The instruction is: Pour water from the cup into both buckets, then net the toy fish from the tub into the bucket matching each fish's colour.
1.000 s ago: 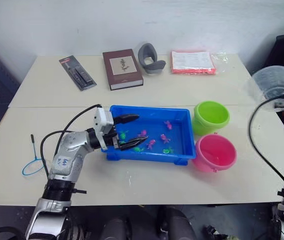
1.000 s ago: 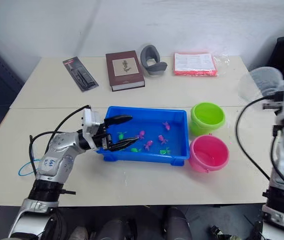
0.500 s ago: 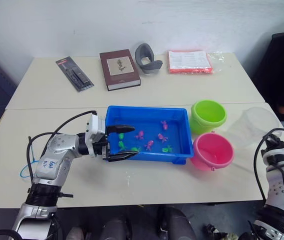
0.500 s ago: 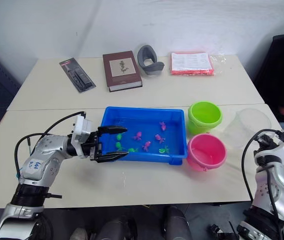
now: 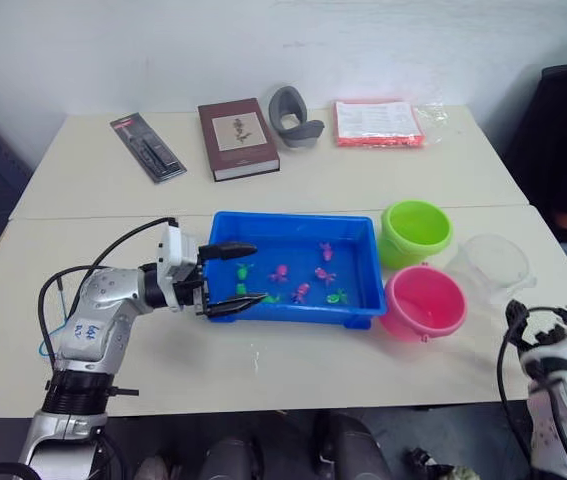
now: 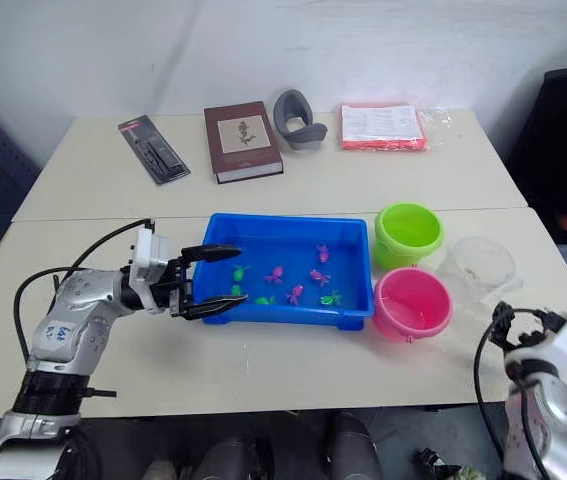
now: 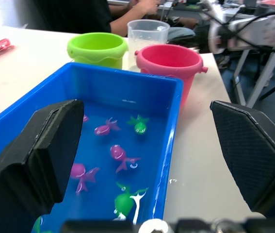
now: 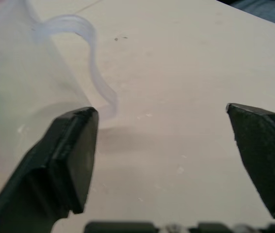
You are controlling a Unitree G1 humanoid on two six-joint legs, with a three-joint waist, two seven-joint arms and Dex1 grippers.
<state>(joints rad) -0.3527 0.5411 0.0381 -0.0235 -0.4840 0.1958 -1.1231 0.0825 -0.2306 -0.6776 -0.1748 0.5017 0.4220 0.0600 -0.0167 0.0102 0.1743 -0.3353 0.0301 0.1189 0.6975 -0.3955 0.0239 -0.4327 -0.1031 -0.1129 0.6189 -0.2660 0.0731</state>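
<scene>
Your cup (image 6: 480, 264) stands upright on the tabletop (image 6: 293, 360) beside the buckets (image 6: 410, 234) (pouring seems finished); the fish (image 7: 121, 156) wait in the tub (image 5: 293, 311); both pincers, left (image 5: 229, 277) and right (image 8: 171, 160), are spread, empty.

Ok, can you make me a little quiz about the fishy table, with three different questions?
1. True or false: the clear plastic cup stands on the table, free of the right gripper.
2. Which small round plastic bucket sits nearer the robot: A the lime green bucket, B the pink bucket?
3. Fill in: the open left gripper hovers at the end of the shallow blue plastic ___.

Key: 1 true; 2 B; 3 tub.
</scene>
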